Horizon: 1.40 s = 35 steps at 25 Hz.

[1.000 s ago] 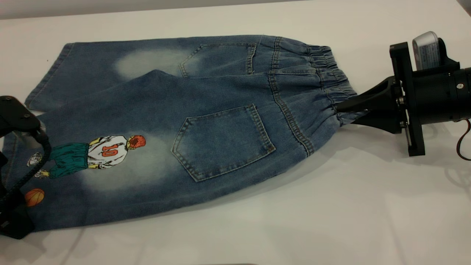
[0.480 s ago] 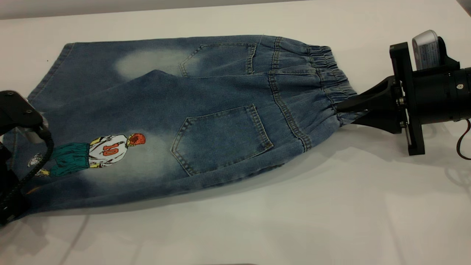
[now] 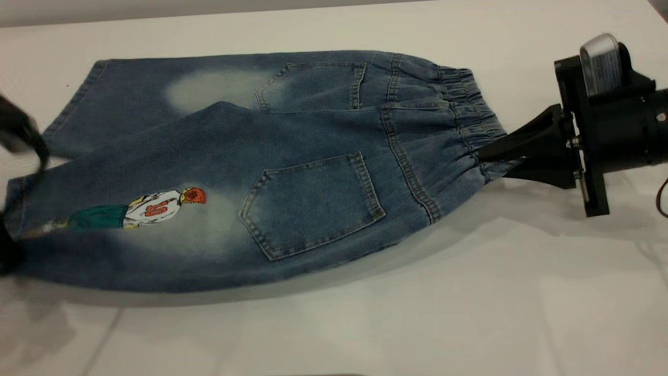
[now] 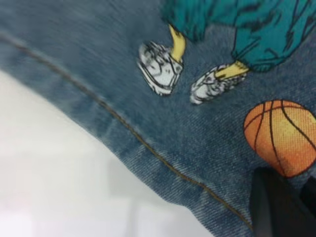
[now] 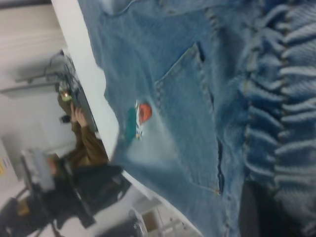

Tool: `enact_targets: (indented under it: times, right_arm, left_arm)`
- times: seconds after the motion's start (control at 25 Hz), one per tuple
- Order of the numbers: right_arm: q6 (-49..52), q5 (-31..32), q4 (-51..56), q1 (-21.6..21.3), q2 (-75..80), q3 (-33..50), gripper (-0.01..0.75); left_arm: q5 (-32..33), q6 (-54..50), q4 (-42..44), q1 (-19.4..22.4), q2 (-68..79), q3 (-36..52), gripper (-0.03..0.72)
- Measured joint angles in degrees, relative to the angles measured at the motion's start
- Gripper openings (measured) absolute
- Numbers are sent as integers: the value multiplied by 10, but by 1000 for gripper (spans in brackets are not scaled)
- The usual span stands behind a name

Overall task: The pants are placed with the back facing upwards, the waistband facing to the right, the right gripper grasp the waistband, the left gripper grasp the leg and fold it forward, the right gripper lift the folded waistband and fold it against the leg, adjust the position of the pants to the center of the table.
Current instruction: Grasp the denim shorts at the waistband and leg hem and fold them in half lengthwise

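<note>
The faded-blue pants (image 3: 313, 156) lie back-up on the white table (image 3: 443, 313), with the waistband (image 3: 469, 104) at the right. My right gripper (image 3: 482, 154) is shut on the waistband's near end, and the gathered band (image 5: 286, 98) runs down the right side of its wrist view beside a dark finger (image 5: 256, 212). At the far left, my left gripper (image 3: 6, 250) is shut on the hem of the printed leg (image 3: 156, 235) and holds it off the table. In the left wrist view a dark finger (image 4: 276, 207) presses the denim beside the orange ball print (image 4: 281, 136).
The plain leg (image 3: 130, 94) lies flat behind the printed one. Bare tabletop spreads in front of and to the right of the pants. Beyond the table edge, the right wrist view shows a person in a brown sleeve (image 5: 86, 143) among equipment.
The left gripper has raised the printed leg's hem and carried it backward, so the print looks squashed and the ball is out of the exterior view. The right gripper rose slightly.
</note>
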Motion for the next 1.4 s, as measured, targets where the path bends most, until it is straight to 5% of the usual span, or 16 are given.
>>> enact_targets:
  times: [0.24, 0.48, 0.84, 1.4]
  right_arm:
    - [22, 0, -25, 0, -76, 41, 41]
    - [99, 1, -13, 0, -99, 70, 41]
    - [237, -13, 59, 0, -100, 27, 41]
    - [377, -202, 58, 3, -100, -97, 45]
  left_arm:
    - [46, -11, -29, 0, -137, 5, 24]
    - [9, -38, -35, 0, -202, -8, 24]
    - [-21, -52, -35, 0, -69, -148, 24]
    - [-28, -86, -45, -4, 175, -343, 25]
